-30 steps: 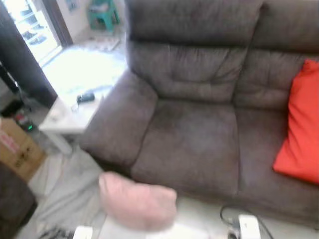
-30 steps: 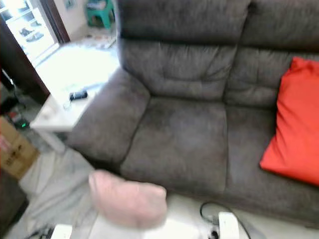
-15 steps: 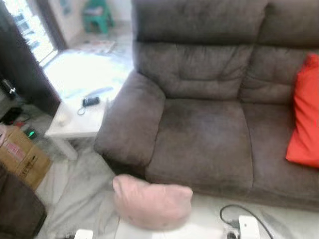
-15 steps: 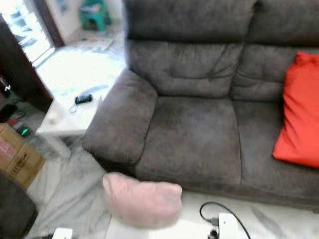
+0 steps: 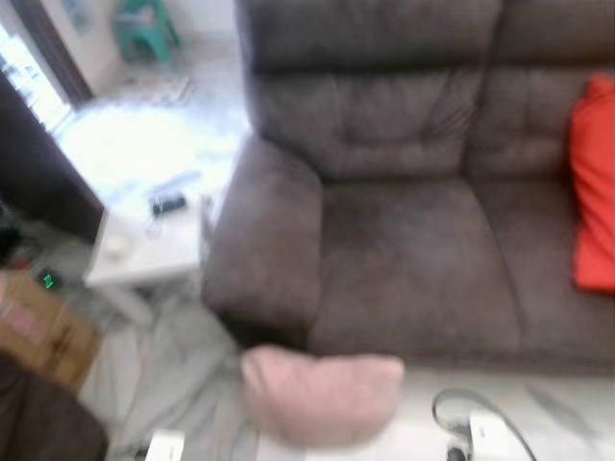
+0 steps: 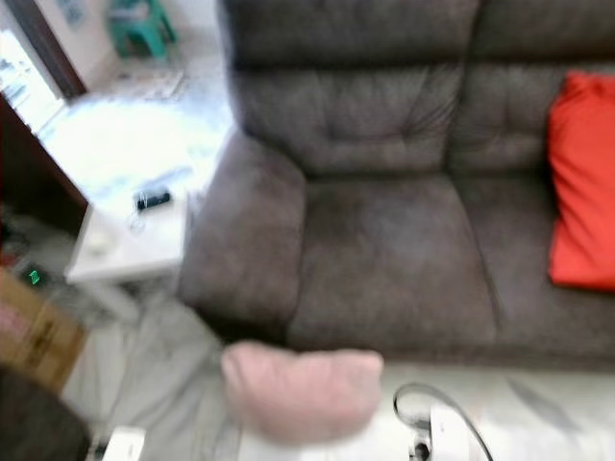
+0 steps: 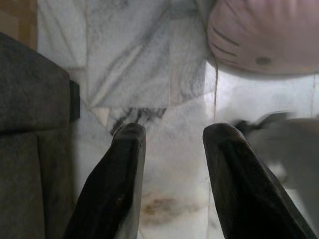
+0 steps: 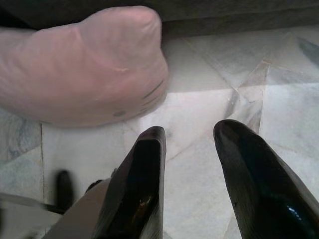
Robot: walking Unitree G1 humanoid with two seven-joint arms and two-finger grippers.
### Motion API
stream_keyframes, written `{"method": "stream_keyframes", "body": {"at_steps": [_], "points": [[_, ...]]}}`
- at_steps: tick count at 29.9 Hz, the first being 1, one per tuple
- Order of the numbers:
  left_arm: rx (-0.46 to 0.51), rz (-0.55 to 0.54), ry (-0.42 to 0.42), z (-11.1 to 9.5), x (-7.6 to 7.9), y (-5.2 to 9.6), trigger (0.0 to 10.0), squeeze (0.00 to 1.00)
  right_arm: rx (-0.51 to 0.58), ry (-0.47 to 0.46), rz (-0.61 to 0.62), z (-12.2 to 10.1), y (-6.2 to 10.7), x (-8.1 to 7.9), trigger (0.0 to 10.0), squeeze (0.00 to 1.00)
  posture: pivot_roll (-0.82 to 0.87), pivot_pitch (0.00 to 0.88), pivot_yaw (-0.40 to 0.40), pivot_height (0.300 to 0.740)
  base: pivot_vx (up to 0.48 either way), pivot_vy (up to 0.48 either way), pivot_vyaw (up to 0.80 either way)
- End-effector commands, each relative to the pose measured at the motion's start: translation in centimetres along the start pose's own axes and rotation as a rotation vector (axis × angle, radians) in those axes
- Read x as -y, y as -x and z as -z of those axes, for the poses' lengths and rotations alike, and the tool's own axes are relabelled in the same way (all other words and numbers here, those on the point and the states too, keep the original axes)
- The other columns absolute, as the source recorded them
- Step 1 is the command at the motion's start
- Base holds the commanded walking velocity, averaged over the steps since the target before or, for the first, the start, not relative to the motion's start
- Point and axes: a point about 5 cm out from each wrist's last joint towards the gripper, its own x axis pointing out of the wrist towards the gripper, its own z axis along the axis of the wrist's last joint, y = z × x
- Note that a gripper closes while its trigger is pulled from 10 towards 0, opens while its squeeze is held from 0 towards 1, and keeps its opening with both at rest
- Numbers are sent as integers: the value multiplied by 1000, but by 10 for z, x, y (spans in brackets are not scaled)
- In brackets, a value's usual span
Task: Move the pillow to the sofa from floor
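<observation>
A pale pink pillow (image 5: 322, 396) lies on the marble floor right in front of the dark grey sofa (image 5: 413, 250), below its left armrest. The same pillow (image 7: 261, 30) lies beyond my left gripper (image 7: 172, 137), which hangs open over bare floor. My right gripper (image 8: 189, 137) is open too, with the pillow (image 8: 82, 67) a short way past its fingertips. Neither gripper touches the pillow. An orange-red cushion (image 5: 594, 187) leans on the sofa's right side.
A white side table (image 5: 149, 245) with a small dark device (image 5: 167, 204) stands left of the sofa. A cardboard box (image 5: 38, 331) is at the left. My white right arm with black cable (image 5: 480, 427) shows right of the pillow. A dark seat edge (image 7: 30, 149) shows beside the left gripper.
The head views have shifted and blurred, so the camera is moving; sofa and pillow now sit further right in view. The pillow itself has not visibly moved on the floor.
</observation>
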Motion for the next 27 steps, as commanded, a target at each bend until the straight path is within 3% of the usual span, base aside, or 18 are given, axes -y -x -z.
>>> {"method": "stream_keyframes", "body": {"at_steps": [1,8,27], "points": [[-36,-14,-8,11,-6,4,10000,0,-24,-10,-6,7,1,-4,10000,0,-45,80,75,740,0,349,0],[-30,-15,-6,10,-6,4,10000,0,-20,-12,-9,6,1,-4,10000,0,-44,81,75,740,0,215,-730],[54,-15,128,-13,-4,-3,10000,0,54,9,-42,-11,-3,-13,10000,0,-41,82,69,740,0,0,0]]}}
